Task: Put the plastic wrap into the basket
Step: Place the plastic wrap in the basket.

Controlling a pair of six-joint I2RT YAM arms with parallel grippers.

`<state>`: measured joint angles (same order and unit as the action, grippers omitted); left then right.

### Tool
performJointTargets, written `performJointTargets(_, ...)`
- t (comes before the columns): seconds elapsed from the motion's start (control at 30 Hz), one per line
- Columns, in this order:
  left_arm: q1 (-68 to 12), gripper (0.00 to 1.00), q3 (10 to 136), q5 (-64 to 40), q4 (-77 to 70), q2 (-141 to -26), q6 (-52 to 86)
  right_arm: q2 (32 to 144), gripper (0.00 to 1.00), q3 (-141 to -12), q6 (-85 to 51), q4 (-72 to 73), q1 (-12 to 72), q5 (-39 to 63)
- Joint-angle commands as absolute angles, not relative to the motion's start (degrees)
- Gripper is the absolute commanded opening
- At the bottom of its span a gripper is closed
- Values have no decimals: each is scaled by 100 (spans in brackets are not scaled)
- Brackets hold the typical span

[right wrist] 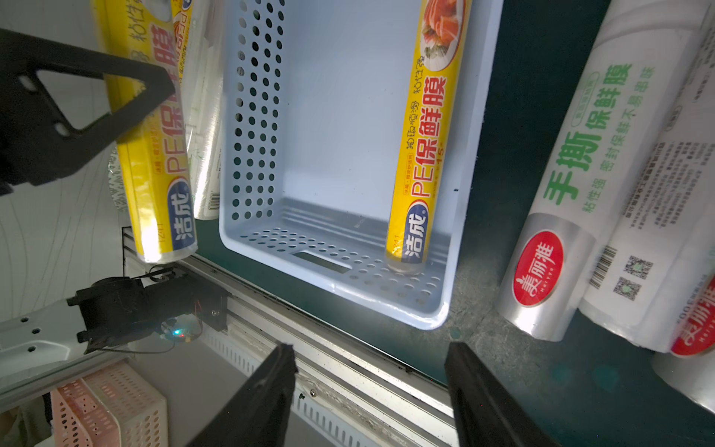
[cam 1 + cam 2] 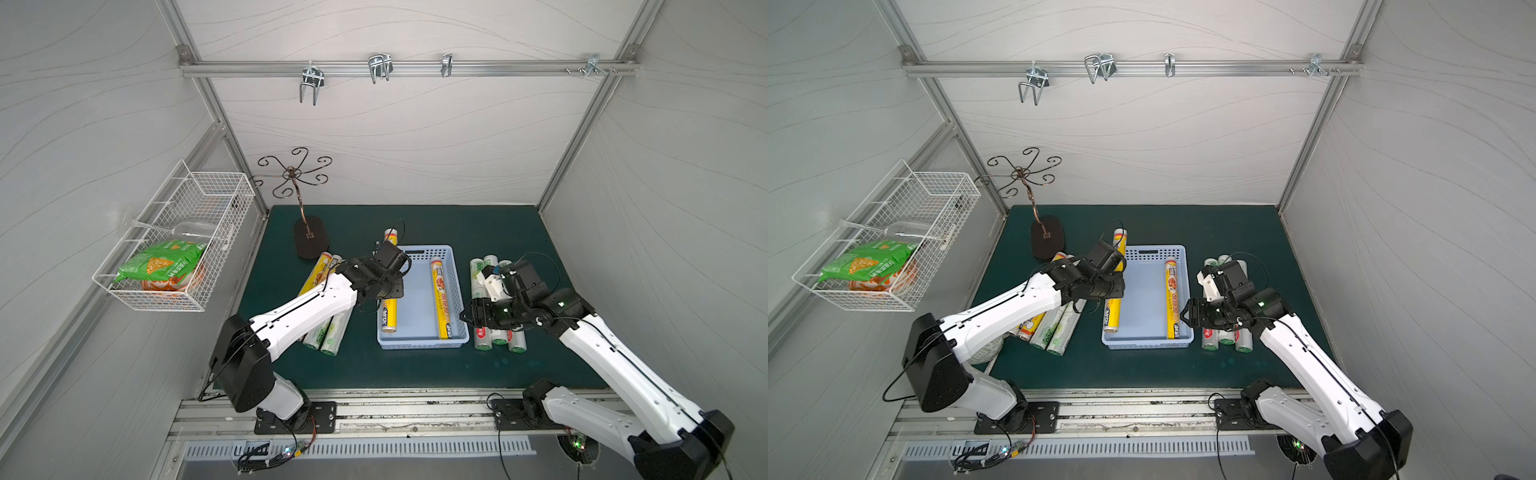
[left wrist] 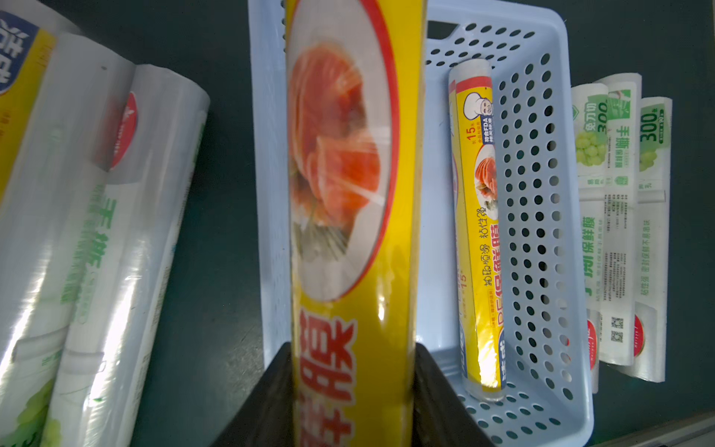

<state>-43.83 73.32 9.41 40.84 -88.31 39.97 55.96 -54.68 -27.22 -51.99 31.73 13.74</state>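
Left wrist view: held roll [image 3: 352,174], yellow, clamped in left end effector [image 3: 353,348], sits just inside the basket [image 3: 526,182] left long wall, over its floor. In both top views its far end overhangs the end wall.

Risk: release here, it catches the rim and rolls out onto the bench [image 2: 415,374].

Right end effector [image 1: 369,348]: jaws wide, empty, beside the basket.

Count: 9 rolls. 1 stowed roll [image 2: 441,299], 1 held, left pile [image 2: 330,338] 4, right pile [image 2: 500,338] 3. 4 yellow, 5 white. 1 blue basket.
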Motion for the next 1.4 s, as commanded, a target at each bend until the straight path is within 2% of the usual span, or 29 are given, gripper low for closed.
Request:
performJointTargets(0.0, -4534, 27, 7718, 964, 3696, -9157, 4167, 5538, 73, -5423, -2638, -5360, 3138, 1171)
performJointTargets(0.63, -4642, 27, 7831, 1002, 3637, -10184, 4464, 5542, 99, -5207, -2608, -5327, 2952, 1034)
performJointTargets(1.37, -4632, 32, 7935, 1287, 3742, -10927, 4474, 5581, 99, -5070, -2704, -5301, 2672, 1100)
